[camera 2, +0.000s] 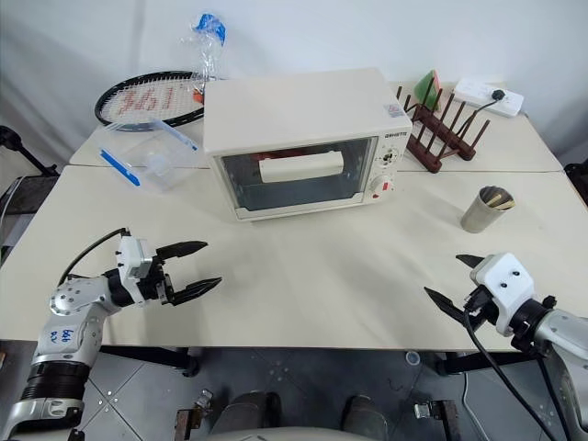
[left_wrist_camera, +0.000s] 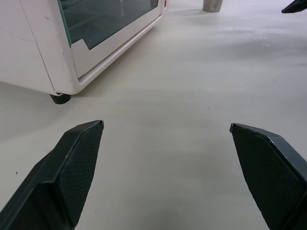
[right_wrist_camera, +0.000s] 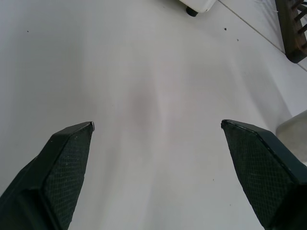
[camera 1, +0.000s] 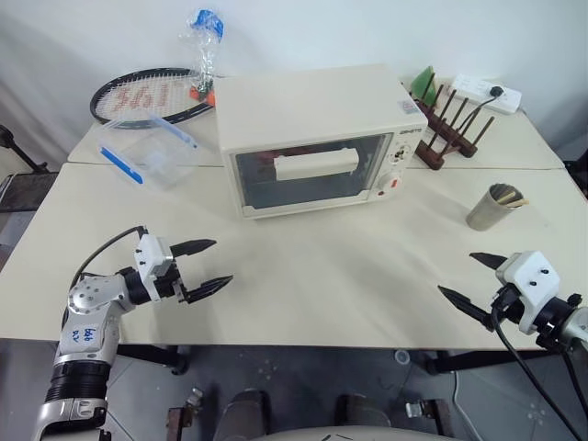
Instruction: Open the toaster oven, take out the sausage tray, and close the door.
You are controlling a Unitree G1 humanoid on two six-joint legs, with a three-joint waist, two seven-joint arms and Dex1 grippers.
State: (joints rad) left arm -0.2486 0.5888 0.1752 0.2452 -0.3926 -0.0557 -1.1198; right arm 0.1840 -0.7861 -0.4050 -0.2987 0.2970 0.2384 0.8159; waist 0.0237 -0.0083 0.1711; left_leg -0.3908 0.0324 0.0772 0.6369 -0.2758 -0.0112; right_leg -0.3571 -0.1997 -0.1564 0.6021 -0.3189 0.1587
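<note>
Both claws, left (camera 1: 202, 266) and right (camera 1: 467, 282), hang spread and empty over the near worktop (camera 1: 331, 276). Farther back sits the oven (camera 1: 317, 138), door (camera 1: 312, 173) shut, tray unclear behind glass. Best hook the handle (camera 1: 315, 165) squarely and swing down gently.

the cream-white toaster oven (camera 1: 317, 138) stands upright on the table (camera 1: 322, 285), its glass door (camera 1: 310, 173) shut, something red dimly visible behind the glass.

Boxy cream-white toaster oven (camera 1: 317, 138) with red light; something reddish, possibly sausages, behind clear glass door (camera 1: 310, 172); black-framed racket (camera 1: 147, 96) with red-marked strings.
</note>
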